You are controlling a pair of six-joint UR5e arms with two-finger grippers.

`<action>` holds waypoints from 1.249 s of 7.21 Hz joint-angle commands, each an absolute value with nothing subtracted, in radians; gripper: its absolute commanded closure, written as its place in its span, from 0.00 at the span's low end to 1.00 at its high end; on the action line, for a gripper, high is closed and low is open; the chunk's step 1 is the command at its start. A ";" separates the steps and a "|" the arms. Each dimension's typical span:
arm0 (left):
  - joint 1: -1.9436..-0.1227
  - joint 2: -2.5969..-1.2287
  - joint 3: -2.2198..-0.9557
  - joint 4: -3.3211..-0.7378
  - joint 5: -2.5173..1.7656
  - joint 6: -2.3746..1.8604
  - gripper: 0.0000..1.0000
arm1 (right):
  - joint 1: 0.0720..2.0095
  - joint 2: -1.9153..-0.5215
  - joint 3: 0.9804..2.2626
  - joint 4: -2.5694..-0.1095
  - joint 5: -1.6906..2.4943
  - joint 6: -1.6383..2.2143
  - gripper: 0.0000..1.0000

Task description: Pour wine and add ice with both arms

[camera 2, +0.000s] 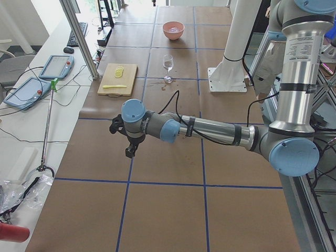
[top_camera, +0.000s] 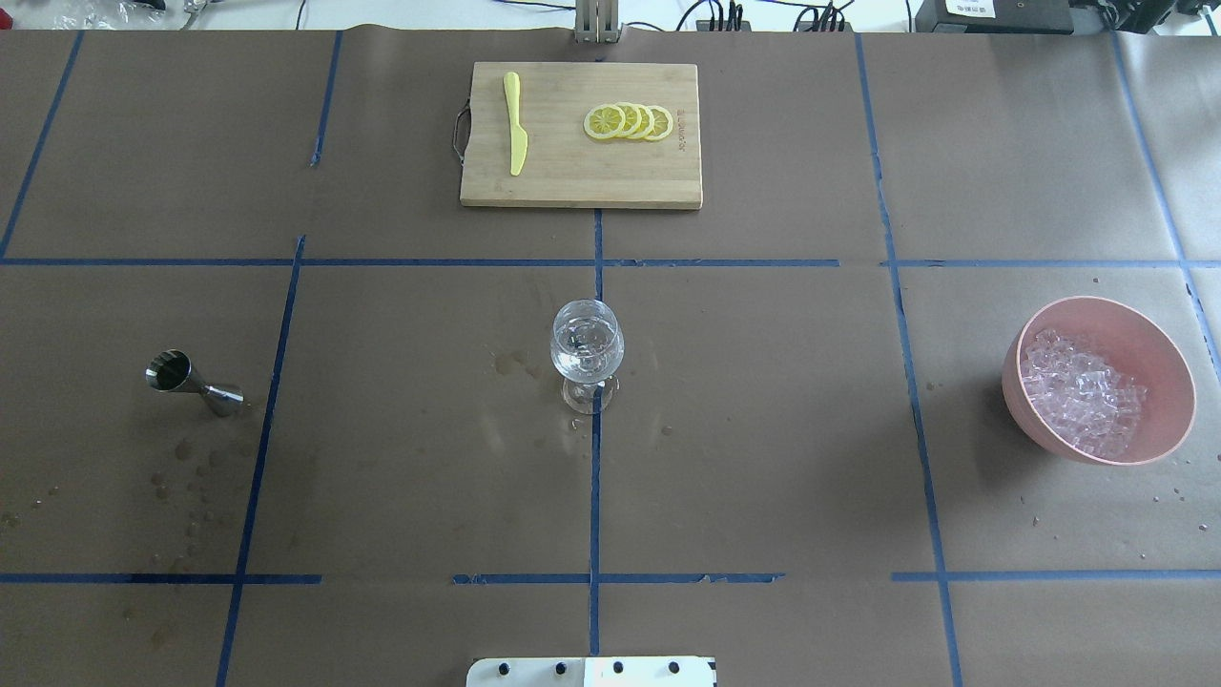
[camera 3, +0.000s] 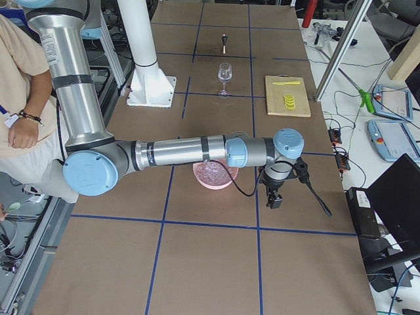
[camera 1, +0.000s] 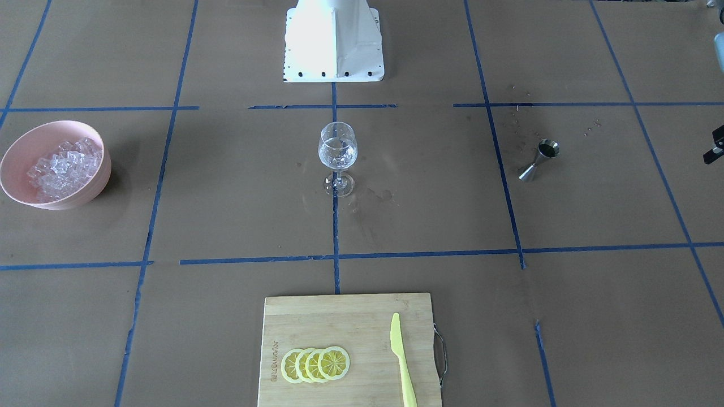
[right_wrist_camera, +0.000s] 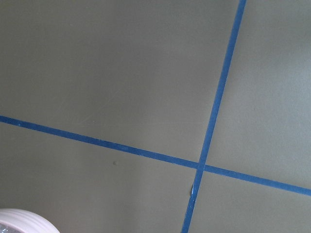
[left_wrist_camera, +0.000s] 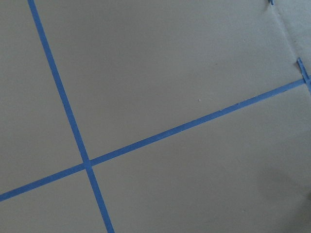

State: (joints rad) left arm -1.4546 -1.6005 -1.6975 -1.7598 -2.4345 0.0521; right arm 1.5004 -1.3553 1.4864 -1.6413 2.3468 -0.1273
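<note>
While wine [top_camera: 586, 343] sits in upright glass [top_camera: 589, 392], axis vertical, ice [top_camera: 1083, 391] fills bowl [top_camera: 1162, 363].

The worktop [top_camera: 763, 429], covered in brown paper, is marked into squares by blue tape lines [top_camera: 595, 477]. A clear stemmed wine glass [top_camera: 587, 348] stands at its centre. A steel hourglass-shaped jigger [top_camera: 194, 377] stands among damp spots [top_camera: 186, 458] towards one end, and a pink round bowl [top_camera: 1145, 343] towards the other. A rectangular bamboo cutting board [top_camera: 572, 176] lies at the far edge, and a white base block [top_camera: 591, 671] at the near one.
</note>
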 commanded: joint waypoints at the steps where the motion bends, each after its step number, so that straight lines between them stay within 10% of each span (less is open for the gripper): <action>1: -1.454 -1.598 -1.730 -1.761 -2.395 0.060 0.00 | 1.500 -1.364 1.486 -1.641 2.349 -0.124 0.00; 9: -1.465 -1.519 -1.725 -1.802 -2.302 -0.020 0.00 | 1.500 -1.411 1.506 -1.643 2.405 -0.123 0.00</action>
State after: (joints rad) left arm -1.4644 -1.5538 -1.6981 -1.7736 -2.2988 -0.0196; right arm 1.5002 -1.4098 1.4972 -1.6434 2.3959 -0.1203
